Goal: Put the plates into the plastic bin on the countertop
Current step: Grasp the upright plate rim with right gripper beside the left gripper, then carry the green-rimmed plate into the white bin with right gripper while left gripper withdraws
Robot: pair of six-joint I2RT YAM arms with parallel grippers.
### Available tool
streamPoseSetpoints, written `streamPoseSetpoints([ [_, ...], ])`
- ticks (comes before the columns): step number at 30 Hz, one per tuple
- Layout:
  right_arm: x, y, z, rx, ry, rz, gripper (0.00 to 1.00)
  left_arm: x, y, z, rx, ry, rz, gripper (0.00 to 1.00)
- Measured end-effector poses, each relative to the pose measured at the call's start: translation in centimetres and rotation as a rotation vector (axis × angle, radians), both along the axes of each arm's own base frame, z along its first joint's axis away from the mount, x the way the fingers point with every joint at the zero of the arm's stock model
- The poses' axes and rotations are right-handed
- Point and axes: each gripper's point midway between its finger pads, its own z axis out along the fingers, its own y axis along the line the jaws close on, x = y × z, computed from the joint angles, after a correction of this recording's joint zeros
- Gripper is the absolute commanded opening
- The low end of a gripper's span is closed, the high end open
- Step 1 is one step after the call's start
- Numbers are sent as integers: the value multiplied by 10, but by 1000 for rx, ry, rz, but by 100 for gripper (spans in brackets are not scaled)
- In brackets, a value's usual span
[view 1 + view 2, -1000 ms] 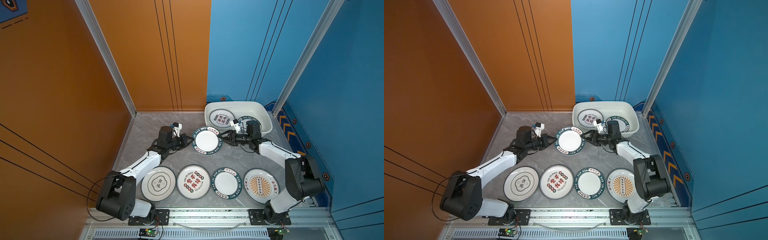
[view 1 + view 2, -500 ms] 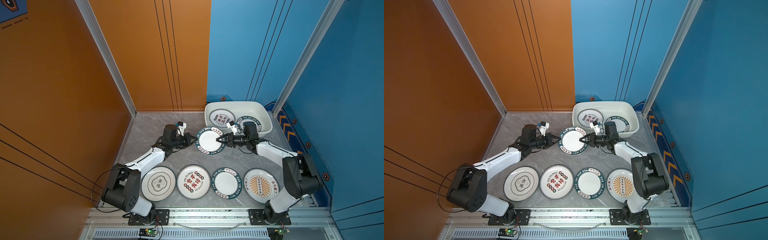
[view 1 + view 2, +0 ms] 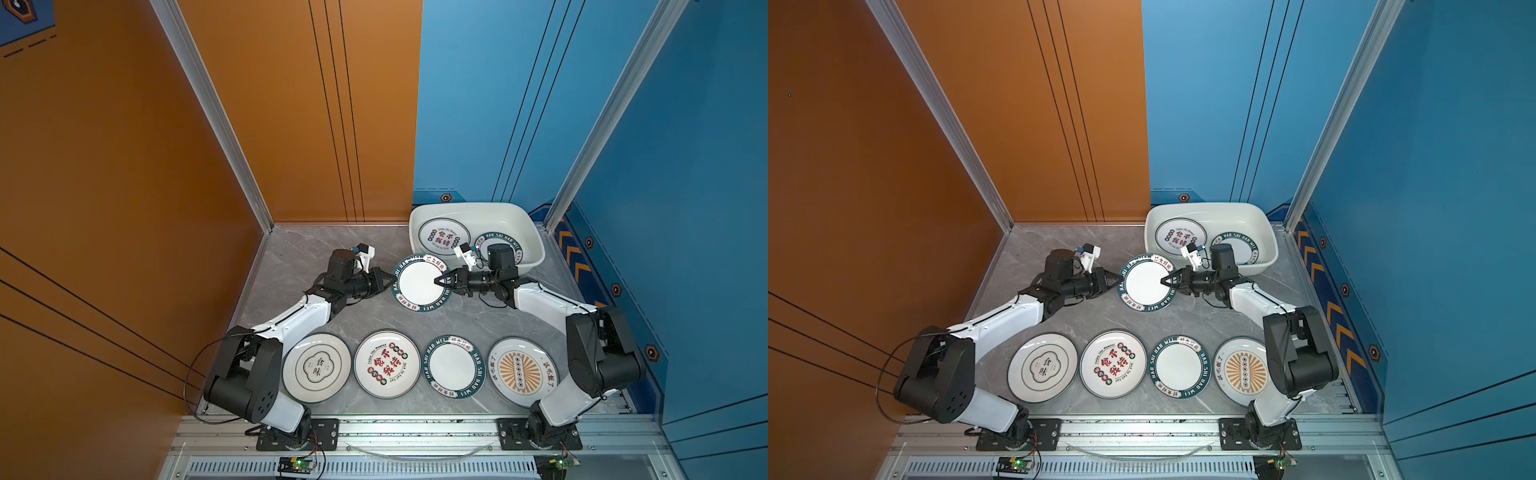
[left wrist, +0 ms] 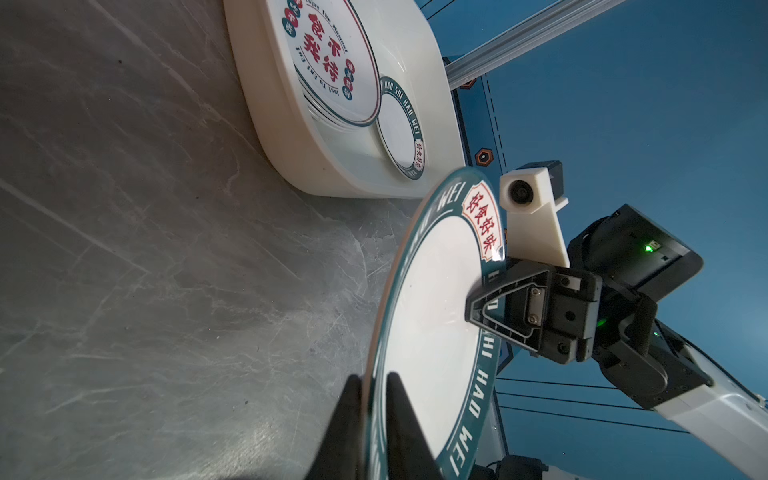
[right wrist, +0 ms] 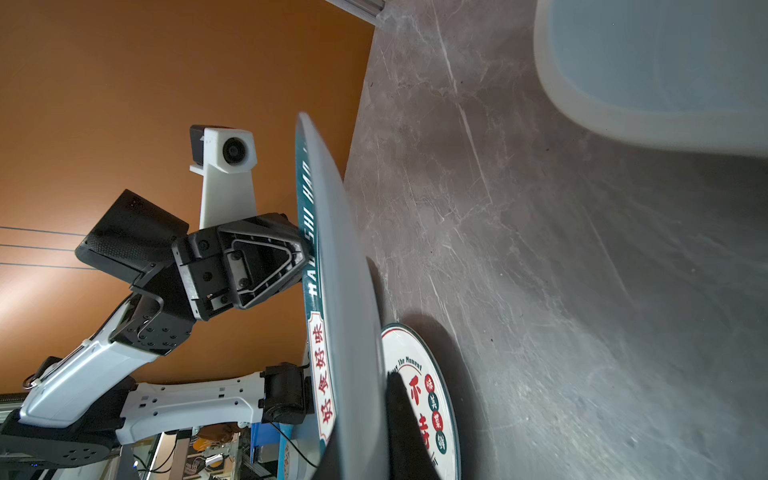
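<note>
A small white plate with a dark teal lettered rim hangs tilted above the countertop, between both arms. My left gripper straddles its left rim, fingers just starting to open. My right gripper is shut on the opposite rim; one finger is hidden behind the plate. The white plastic bin stands just behind, holding a larger lettered plate and a teal-rimmed plate, partly hidden by my right wrist.
Several plates lie in a row near the front edge: a plain lettered one, a red-lettered one, a teal-rimmed one and an orange sunburst one. Orange and blue walls close in on three sides.
The left gripper moved the plate slightly right. The right gripper came in from the right and shut on the plate's rim.
</note>
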Motion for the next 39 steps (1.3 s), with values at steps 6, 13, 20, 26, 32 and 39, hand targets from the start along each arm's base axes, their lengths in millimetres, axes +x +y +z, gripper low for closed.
streamPoseSetpoints([
  [6,0,-15,-2,-30,19,-36,0,-1,0,-2,19,-9,-8,61],
  [13,19,-43,15,-67,13,-112,0,-10,8,8,47,-58,1,98],
  [20,60,-92,55,-119,-52,-272,0,-25,33,5,66,-100,70,98],
  [26,100,-148,73,-176,-78,-461,0,-26,55,-21,89,-40,124,98],
  [32,143,-213,47,-249,0,-659,0,-25,66,-15,92,-53,151,98],
  [39,177,-260,4,-326,115,-782,0,-29,81,-33,101,-11,182,98],
])
